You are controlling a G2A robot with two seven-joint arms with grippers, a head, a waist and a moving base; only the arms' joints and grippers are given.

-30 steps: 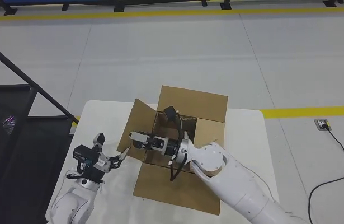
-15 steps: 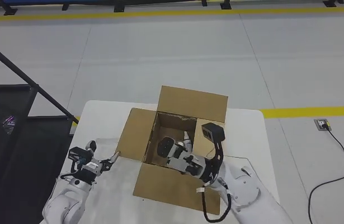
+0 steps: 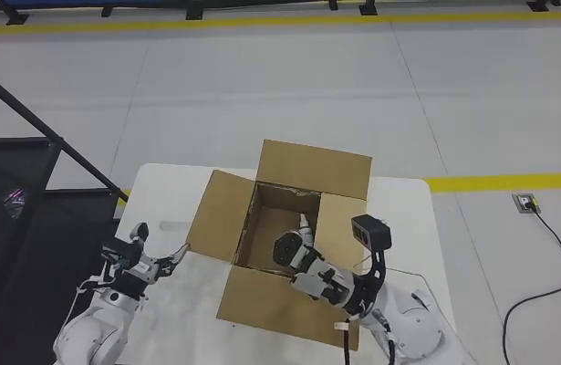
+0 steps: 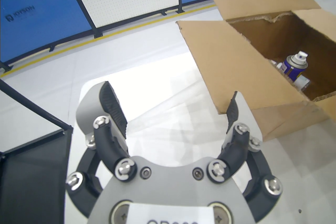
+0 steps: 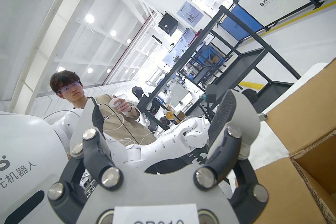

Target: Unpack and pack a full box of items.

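Note:
An open cardboard box [image 3: 316, 169] stands mid-table with all its flaps folded outward. In the left wrist view a blue spray can [image 4: 294, 62] with a white cap stands inside the box [image 4: 228, 59], and the items around it are mostly hidden by the wall. My left gripper [image 3: 161, 242] sits over the white table to the left of the box, open and holding nothing [image 4: 173, 101]. My right gripper [image 3: 294, 245] hangs over the box's near edge, open with nothing between its fingers [image 5: 162, 117]. The near flap [image 5: 302, 117] lies beside it.
The white table [image 3: 171, 192] has bare room left of the box. A black metal rack [image 3: 25, 210] stands off the table's left edge. The near flap [image 3: 271, 306] reaches toward the table's front edge.
My right arm has drawn back from the box's left side to its near edge. The left flap now lies spread wider outward. My left gripper has pulled back leftward.

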